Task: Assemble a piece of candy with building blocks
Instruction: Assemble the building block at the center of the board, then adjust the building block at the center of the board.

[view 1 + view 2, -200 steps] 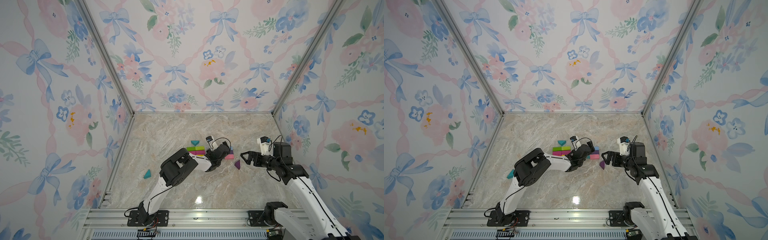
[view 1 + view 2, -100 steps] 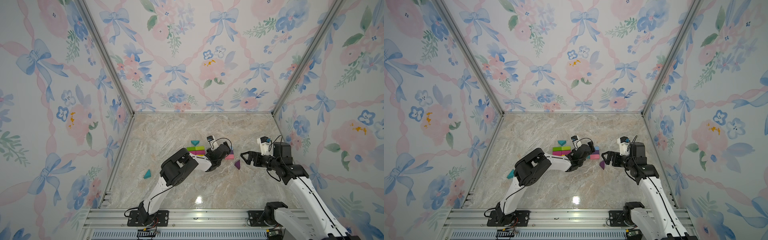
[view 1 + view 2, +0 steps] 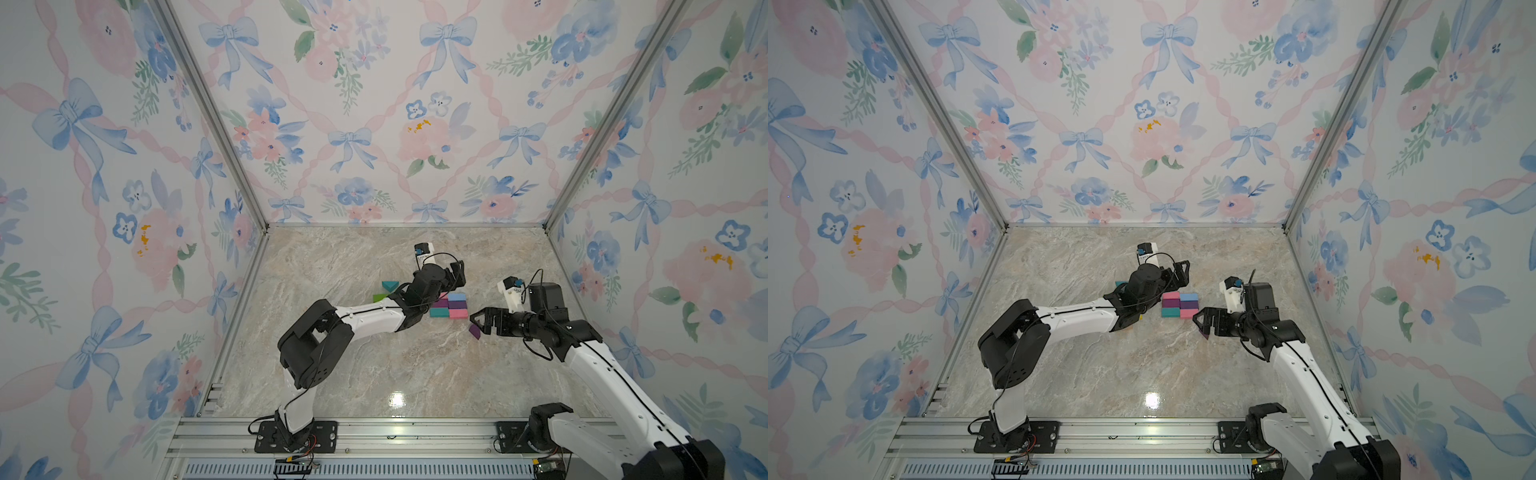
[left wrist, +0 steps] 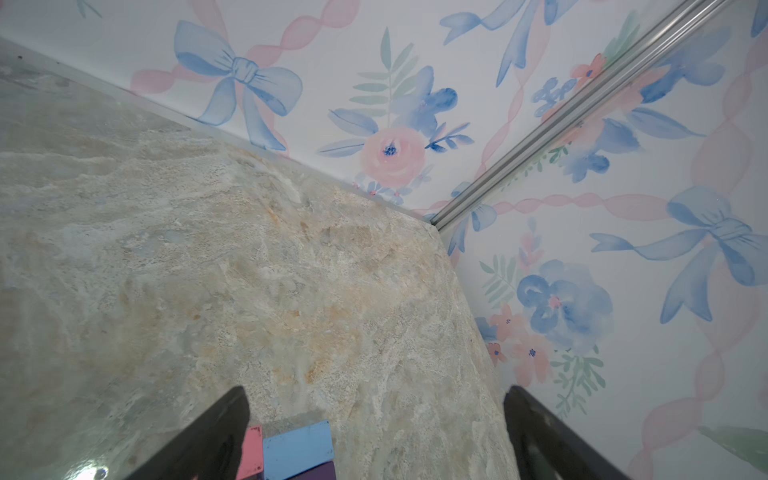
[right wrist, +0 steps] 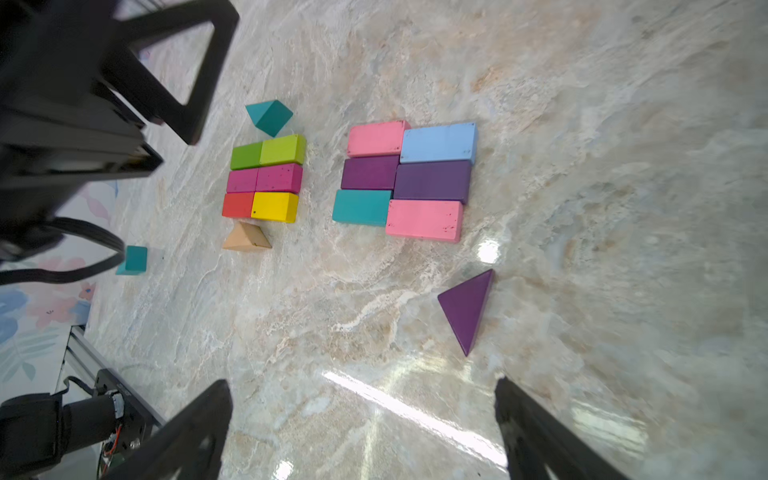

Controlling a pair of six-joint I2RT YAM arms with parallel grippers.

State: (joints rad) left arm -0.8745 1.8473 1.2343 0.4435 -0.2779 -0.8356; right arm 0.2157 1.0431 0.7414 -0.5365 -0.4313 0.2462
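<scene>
Just ahead of the wide, empty right hand (image 5: 361, 384), the purple wedge (image 5: 467, 307) lies flat on the worktop (image 5: 602, 166), tip toward it, apart from the six-block slab (image 5: 415, 178); the left hand (image 4: 376, 390), equally wide, sits farther off.

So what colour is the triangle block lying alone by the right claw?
Purple. The triangle block shows best in the right wrist view.

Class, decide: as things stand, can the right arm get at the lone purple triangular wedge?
Probably yes. The right gripper is open just short of the purple wedge, which lies alone with nothing between them.
</scene>
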